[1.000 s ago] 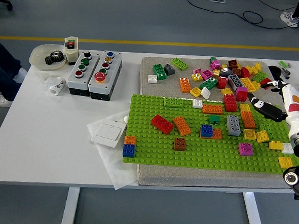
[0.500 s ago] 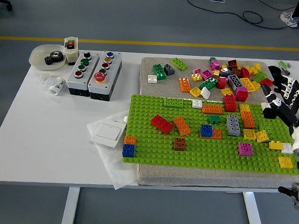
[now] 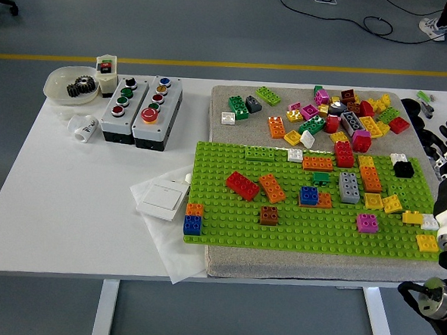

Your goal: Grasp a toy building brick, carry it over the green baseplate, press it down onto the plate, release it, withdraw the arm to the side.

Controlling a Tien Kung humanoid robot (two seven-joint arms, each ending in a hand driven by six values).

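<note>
The green baseplate (image 3: 228, 213) lies on a grey mat and carries several bricks, among them a red one (image 3: 242, 184), a blue one (image 3: 308, 195) and a pink one (image 3: 367, 223). A black brick (image 3: 403, 169) sits near the plate's far right corner, next to a small white brick (image 3: 397, 158). My right hand (image 3: 446, 147) is at the picture's right edge, beside the plate and apart from the black brick. Its fingers are spread and hold nothing. A pile of loose bricks (image 3: 340, 118) lies on the mat behind the plate. The left arm is out of sight.
Two grey button boxes (image 3: 140, 109) stand at the back left, with a white bowl (image 3: 61, 89) holding a black gear beside them. A white switch plate (image 3: 161, 200) lies on paper left of the baseplate. A small white cylinder (image 3: 82, 128) lies further left.
My right hand has let go of the black brick, which now sits on the plate's far right corner. The hand has drawn back to the right edge.
</note>
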